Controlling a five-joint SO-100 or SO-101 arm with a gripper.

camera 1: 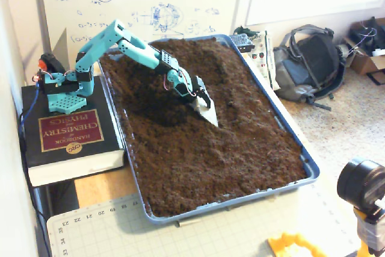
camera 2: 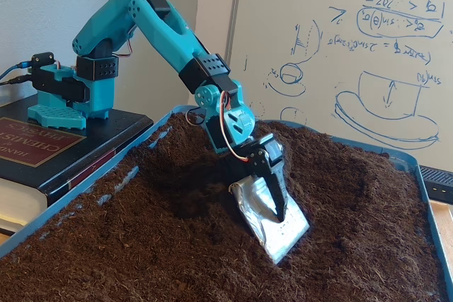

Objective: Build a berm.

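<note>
While the end effector (camera 2: 272,210) digs mid-tray, the berm (camera 1: 225,58) lies beyond it.

Teal arm (camera 2: 152,30); silver scoop blade (camera 2: 272,217); dark brown soil (camera 1: 222,142) in blue tray (camera 1: 310,170); black book (camera 1: 69,133) with maroon, gold-lettered label.

1. We see a teal plastic arm (camera 2: 152,22) with blocky, angular links.
2. Black servo housings sit at its joints, one mid-arm (camera 2: 205,72) and one at the base (camera 2: 95,68).
3. We note thin red and white wires (camera 2: 237,148) looping beside the wrist.
4. The gripper (camera 2: 272,196) has a black finger against a flat silvery, foil-wrapped blade (camera 1: 206,111).
5. The base (camera 1: 63,91) is teal, its foot perforated with small holes.
6. A red-and-black part (camera 1: 46,63) with cables sits behind the base.
</note>
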